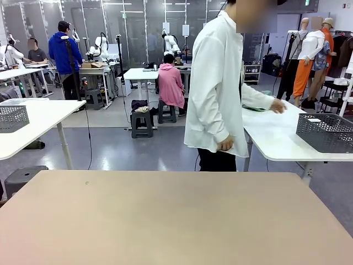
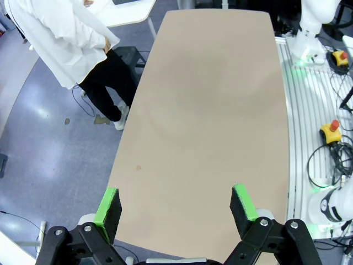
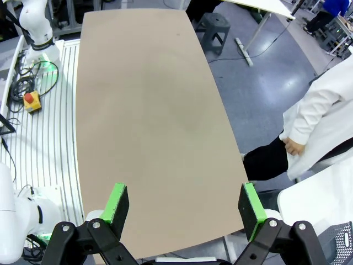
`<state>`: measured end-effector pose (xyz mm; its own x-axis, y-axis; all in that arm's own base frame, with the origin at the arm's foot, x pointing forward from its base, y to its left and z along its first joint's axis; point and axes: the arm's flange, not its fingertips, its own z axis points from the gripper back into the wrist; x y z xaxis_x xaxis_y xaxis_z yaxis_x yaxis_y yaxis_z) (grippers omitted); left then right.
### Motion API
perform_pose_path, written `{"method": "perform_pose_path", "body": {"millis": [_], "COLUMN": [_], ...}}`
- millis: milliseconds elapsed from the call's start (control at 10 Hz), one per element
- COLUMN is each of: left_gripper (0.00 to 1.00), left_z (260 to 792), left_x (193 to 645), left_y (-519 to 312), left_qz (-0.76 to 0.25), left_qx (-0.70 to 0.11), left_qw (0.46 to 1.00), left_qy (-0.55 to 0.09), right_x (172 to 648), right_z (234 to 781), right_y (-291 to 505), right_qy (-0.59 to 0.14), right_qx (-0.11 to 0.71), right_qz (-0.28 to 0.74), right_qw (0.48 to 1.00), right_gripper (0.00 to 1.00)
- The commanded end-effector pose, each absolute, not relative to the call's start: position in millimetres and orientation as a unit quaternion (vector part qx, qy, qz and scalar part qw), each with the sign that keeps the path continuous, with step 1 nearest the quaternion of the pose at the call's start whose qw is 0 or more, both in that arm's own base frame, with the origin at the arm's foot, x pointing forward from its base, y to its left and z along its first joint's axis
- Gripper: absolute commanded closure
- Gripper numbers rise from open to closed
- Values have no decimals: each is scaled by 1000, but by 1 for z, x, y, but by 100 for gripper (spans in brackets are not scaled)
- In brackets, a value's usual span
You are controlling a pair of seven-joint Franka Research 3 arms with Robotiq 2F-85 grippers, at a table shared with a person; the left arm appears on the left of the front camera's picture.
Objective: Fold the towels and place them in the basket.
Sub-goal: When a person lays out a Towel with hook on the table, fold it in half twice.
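While left gripper (image 2: 175,207) and right gripper (image 3: 183,207) hang spread above table (image 2: 209,110), basket (image 1: 325,132) cropped at edge.

Tan table (image 1: 165,221), person (image 1: 212,88) in white shirt behind, hand (image 1: 278,105) on white side table (image 1: 270,141), grey basket (image 1: 325,132) there

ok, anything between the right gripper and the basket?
Nothing visible lies on the tan table under the open right gripper, but the basket sits on a separate white table by the person, across a floor gap.
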<state>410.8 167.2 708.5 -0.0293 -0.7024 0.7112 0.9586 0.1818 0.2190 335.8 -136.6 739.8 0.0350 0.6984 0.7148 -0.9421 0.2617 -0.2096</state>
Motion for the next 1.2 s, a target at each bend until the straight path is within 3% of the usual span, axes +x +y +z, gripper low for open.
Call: {"method": "perform_pose_path", "body": {"millis": [0,1100], "left_gripper": [0,0], "left_z": [709,709], "left_x": [411,411], "left_y": [166,166], "left_qz": [-616,-616], "left_qx": [-173,-173], "left_qw": [674,674], "left_qy": [-370,-370], "right_x": [336,336], "right_z": [739,739], "right_y": [-135,-135], "right_qy": [-376,-376], "right_qx": [161,161], "right_qz": [588,588], "right_qw": [698,698], "right_gripper": [0,0]}}
